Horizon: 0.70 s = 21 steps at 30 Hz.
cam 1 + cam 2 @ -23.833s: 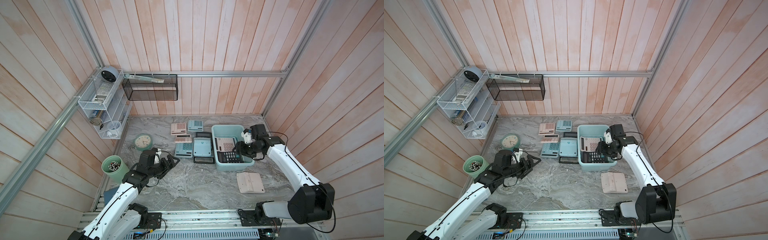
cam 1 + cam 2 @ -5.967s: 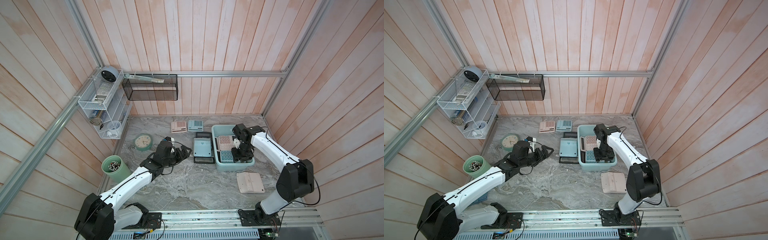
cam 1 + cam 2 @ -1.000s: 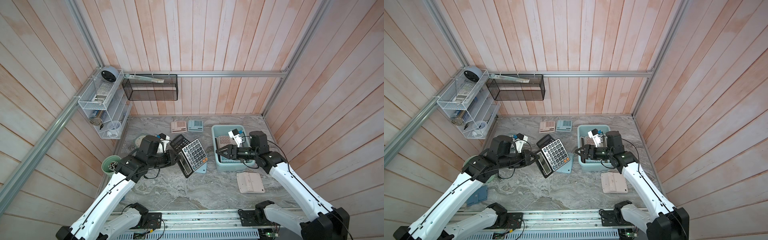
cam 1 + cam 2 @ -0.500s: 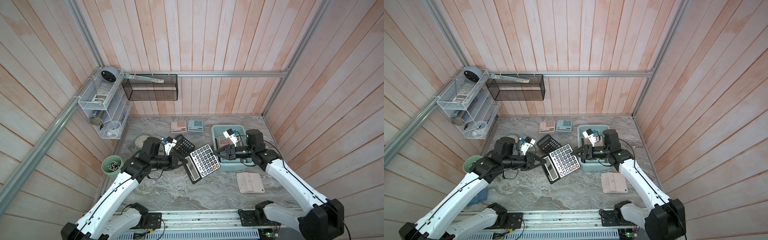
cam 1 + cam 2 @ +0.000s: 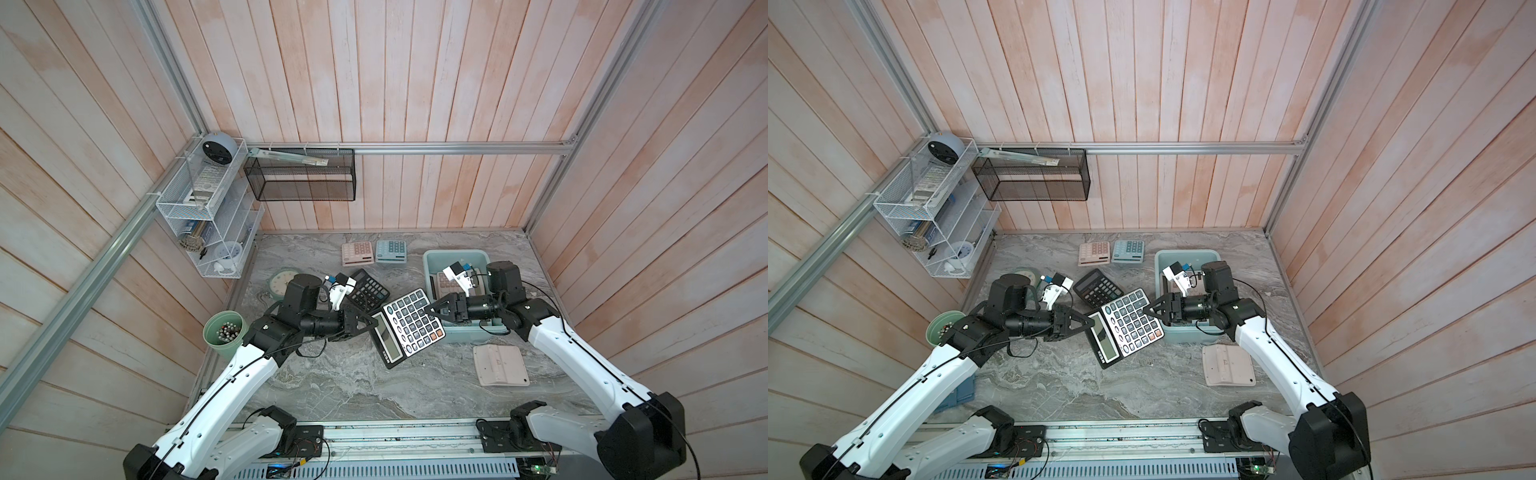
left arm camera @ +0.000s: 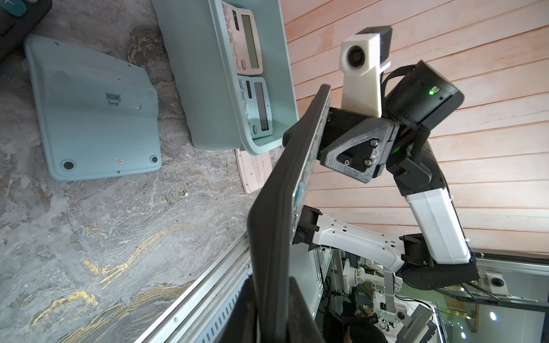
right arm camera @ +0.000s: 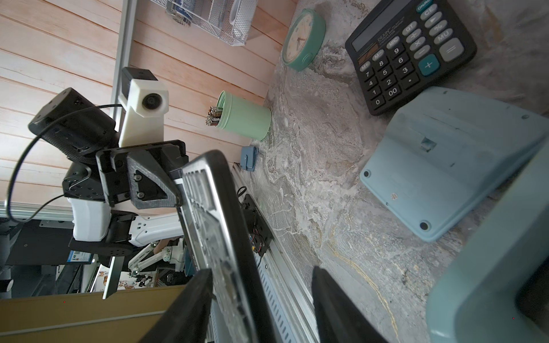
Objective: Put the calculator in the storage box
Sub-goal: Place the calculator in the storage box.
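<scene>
A large black calculator (image 5: 409, 328) with silver keys hangs tilted above the table, left of the pale teal storage box (image 5: 428, 266). My left gripper (image 5: 372, 326) is shut on its display end; the left wrist view shows the calculator (image 6: 282, 208) edge-on between the pinching fingers. My right gripper (image 5: 428, 309) straddles the opposite key end. In the right wrist view one finger (image 7: 193, 297) lies against the key face of the calculator (image 7: 219, 222), while the other finger (image 7: 332, 297) stands clear of its back, so this gripper is open.
The box holds a pink calculator (image 6: 243, 38) and a blue one (image 6: 258, 107). On the table lie a black calculator (image 5: 368, 289), a face-down blue one (image 6: 92, 110), a face-down pink one (image 5: 500, 365) and a pair at the back (image 5: 374, 251). A green pen cup (image 5: 222, 334) and clock (image 5: 280, 282) stand left.
My left arm has lifted the calculator, and my right gripper has moved left to meet it. The right gripper's jaws are still open around its key end.
</scene>
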Each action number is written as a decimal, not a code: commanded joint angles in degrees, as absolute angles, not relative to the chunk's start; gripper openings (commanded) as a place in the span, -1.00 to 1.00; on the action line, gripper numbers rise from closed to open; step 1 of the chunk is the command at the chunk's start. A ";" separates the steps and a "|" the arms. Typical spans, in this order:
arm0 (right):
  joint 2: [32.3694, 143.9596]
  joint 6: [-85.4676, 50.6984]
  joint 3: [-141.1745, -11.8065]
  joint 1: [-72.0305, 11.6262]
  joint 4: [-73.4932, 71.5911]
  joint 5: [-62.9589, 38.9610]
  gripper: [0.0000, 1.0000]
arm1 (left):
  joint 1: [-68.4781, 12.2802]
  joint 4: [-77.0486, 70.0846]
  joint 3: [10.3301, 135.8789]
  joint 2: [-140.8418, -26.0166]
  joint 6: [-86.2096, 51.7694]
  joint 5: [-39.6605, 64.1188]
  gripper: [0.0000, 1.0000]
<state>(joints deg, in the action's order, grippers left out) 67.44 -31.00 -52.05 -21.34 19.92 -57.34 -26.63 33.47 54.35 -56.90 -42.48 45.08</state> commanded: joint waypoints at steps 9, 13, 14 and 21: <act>66.06 -38.41 -48.18 -22.05 8.98 -64.80 -0.05 | -26.54 28.03 53.84 -57.50 -42.46 48.47 -1.00; 65.74 -39.79 -47.93 -23.11 7.20 -65.74 -0.35 | -26.54 27.13 53.54 -58.14 -42.90 48.76 -1.00; 65.74 -39.97 -47.98 -23.23 7.11 -65.74 -0.46 | -26.54 26.90 53.53 -58.26 -42.93 48.78 -1.00; 65.00 -40.54 -48.51 -23.17 6.75 -64.38 -1.00 | -25.60 27.50 53.63 -58.79 -43.66 47.03 -0.50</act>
